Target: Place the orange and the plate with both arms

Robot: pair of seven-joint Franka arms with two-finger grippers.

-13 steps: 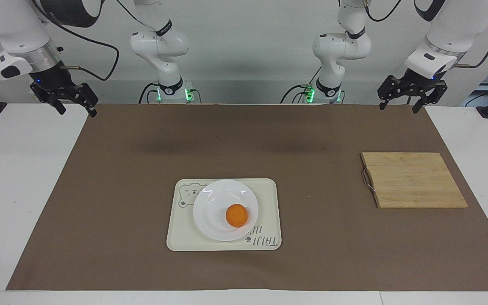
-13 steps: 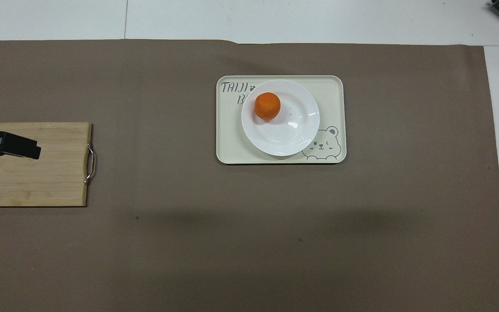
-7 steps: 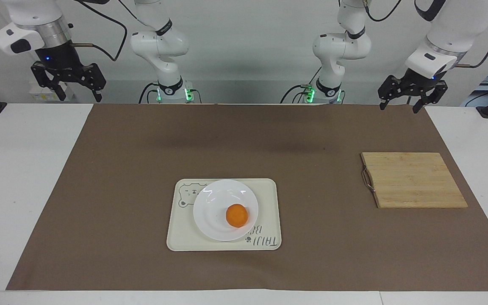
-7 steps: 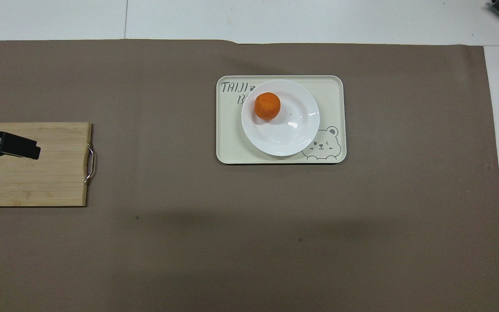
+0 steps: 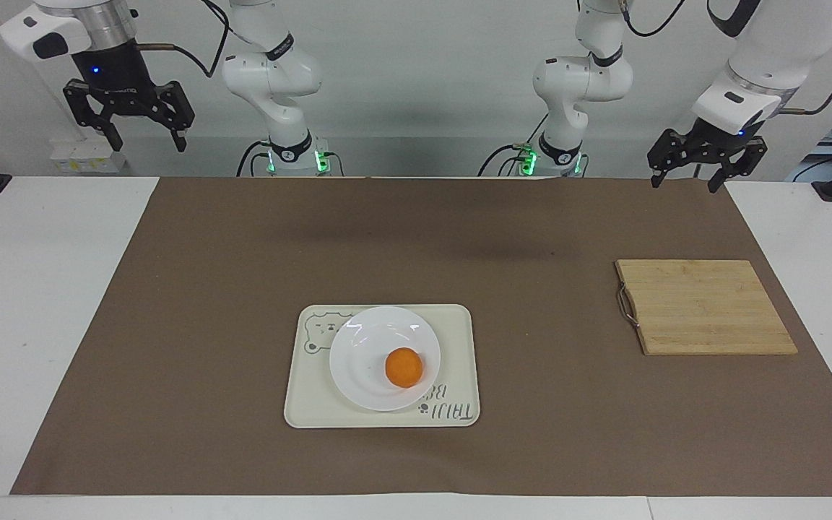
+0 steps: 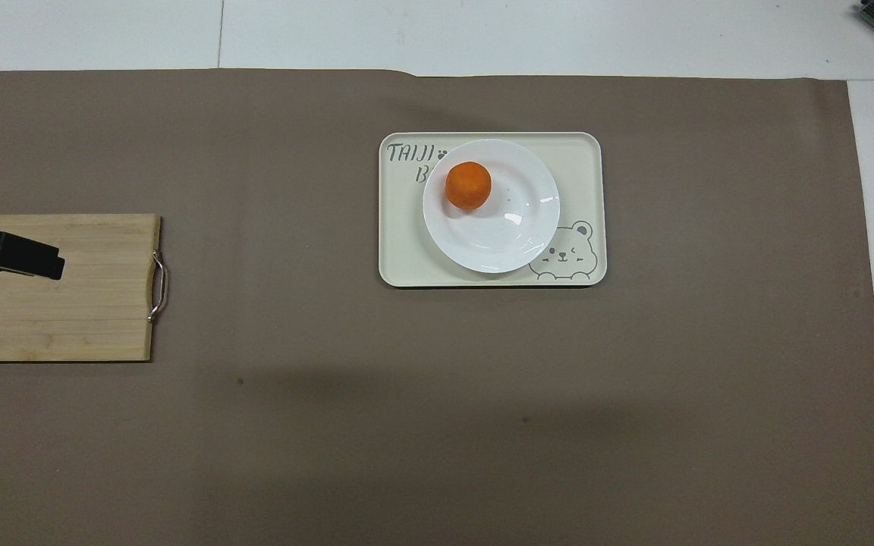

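The orange (image 5: 404,367) (image 6: 468,185) lies in the white plate (image 5: 362,347) (image 6: 517,231), off its centre. The plate sits on a cream tray with a bear drawing (image 5: 459,339) (image 6: 585,163) in the middle of the brown mat. My right gripper (image 5: 145,141) hangs open and empty, high above the right arm's end of the table. My left gripper (image 5: 683,182) hangs open and empty above the cutting board at the left arm's end. Neither gripper touches anything.
A bamboo cutting board with a metal handle (image 5: 705,307) (image 6: 50,303) lies on the mat toward the left arm's end. The brown mat (image 5: 243,253) covers most of the white table. One left finger (image 6: 27,262) shows over the board from above.
My right gripper has risen and shifted a little sideways. My left gripper has barely moved. Orange, plate and tray have not moved.
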